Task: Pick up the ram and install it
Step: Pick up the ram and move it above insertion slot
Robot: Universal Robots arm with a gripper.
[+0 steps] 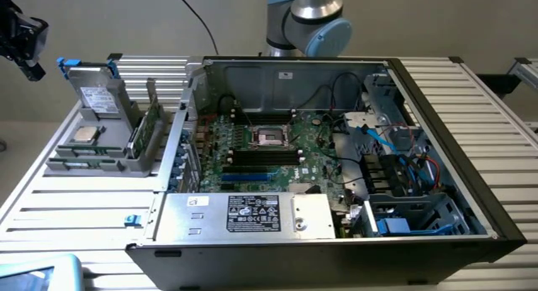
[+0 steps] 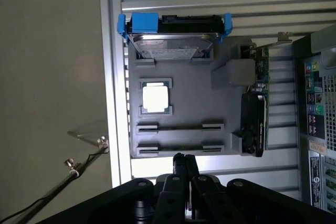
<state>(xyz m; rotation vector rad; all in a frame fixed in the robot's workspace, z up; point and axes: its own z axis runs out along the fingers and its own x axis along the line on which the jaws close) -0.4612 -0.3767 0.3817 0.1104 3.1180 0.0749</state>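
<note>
One slim ram (image 2: 180, 128) is seen on edge in a groove by the grey tray's (image 2: 184, 93) edge farthest from the hard drive (image 2: 170, 45) — its long axis set crosswise before the gripper (image 2: 185, 157), pinched closed and empty.

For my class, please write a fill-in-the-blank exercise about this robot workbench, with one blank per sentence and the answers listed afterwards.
1. The gripper has its fingers ___.
2. The hard drive in the grey holder sits in a ___ plastic bracket.
3. The grey holder stands to the exterior view's ___ of the computer case.
Answers: shut; blue; left.
</note>
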